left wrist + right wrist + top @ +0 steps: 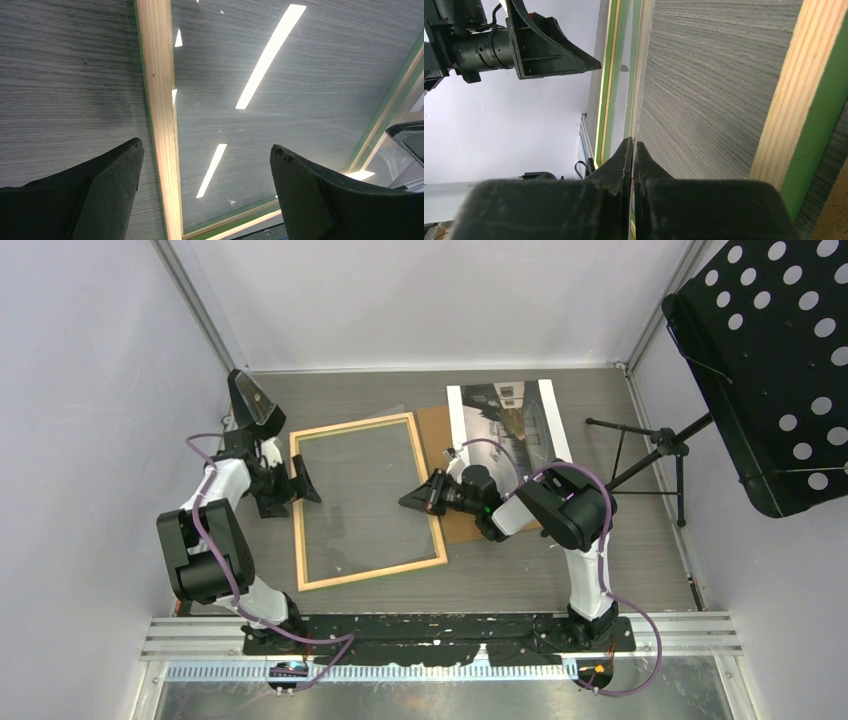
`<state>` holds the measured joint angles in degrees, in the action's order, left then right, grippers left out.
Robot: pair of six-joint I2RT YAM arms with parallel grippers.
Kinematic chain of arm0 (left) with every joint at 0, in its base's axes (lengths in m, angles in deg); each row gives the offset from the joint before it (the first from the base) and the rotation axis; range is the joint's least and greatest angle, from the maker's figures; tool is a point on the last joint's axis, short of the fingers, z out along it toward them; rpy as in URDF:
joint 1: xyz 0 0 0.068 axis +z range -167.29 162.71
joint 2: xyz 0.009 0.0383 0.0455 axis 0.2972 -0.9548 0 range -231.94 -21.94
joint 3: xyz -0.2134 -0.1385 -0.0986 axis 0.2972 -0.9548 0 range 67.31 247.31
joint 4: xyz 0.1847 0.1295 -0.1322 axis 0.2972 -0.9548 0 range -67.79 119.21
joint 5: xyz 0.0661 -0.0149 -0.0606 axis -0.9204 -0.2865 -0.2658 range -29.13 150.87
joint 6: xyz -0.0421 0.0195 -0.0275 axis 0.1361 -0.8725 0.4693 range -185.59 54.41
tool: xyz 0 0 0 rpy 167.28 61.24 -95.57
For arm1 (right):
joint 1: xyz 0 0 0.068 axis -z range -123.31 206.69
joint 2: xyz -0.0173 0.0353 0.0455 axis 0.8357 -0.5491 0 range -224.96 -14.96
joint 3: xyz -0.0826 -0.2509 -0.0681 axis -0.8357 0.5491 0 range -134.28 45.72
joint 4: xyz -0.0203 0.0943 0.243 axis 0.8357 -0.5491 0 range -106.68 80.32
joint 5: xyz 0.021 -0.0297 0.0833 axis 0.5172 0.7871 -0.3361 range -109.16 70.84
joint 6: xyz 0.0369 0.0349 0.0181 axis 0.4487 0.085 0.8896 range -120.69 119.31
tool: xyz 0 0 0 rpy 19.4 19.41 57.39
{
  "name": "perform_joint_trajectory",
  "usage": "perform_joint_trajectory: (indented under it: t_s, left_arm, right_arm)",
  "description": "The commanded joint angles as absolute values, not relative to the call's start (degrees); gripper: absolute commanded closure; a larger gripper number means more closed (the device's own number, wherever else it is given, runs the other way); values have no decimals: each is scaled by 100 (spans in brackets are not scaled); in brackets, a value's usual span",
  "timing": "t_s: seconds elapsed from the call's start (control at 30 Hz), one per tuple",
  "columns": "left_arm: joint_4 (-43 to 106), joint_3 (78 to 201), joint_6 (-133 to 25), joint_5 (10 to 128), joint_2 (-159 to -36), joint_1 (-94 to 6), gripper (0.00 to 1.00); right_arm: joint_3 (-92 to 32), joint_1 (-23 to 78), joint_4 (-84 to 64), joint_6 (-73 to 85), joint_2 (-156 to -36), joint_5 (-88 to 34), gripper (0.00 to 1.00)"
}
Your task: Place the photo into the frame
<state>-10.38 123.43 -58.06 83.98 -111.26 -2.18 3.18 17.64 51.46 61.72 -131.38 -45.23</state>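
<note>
The photo (500, 405) is the thing I need next, and neither arm has it. It lies flat on the table (500, 575), behind my right jaws and out past that wrist, partly on a brown backing board (432, 435). Its long axis runs away from the arm bases. My right arm is clearly the nearer one, while the left jaws are well apart from the photo, with the whole frame (350, 426) between.

The right jaws are closed on the edge of a thin clear sheet and point in over the frame's right rail. The left jaws stand wide apart, one side over bare table and the other over the frame opening, with the left rail under the gap.

The overhead view alone shows the photo, which neither wrist camera catches. The left wrist view shows ceiling lights mirrored inside the opening, so I judge a clear pane sits there. I can tell from the right wrist view that the closed tips hold its edge.
</note>
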Motion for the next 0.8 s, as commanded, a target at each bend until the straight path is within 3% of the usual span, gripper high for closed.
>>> perform_joint_trajectory:
  t_s: [0.0,0.77]
  left_arm:
    - [-893,12475,-5785,8399,-11277,-237,5]
    - [-893,12514,-5837,8977,-11526,-434,8]
  right_arm:
    - [158,1705,5348,6008,-13184,-4585,94]
    - [119,1709,5293,5987,-13221,-4601,94]
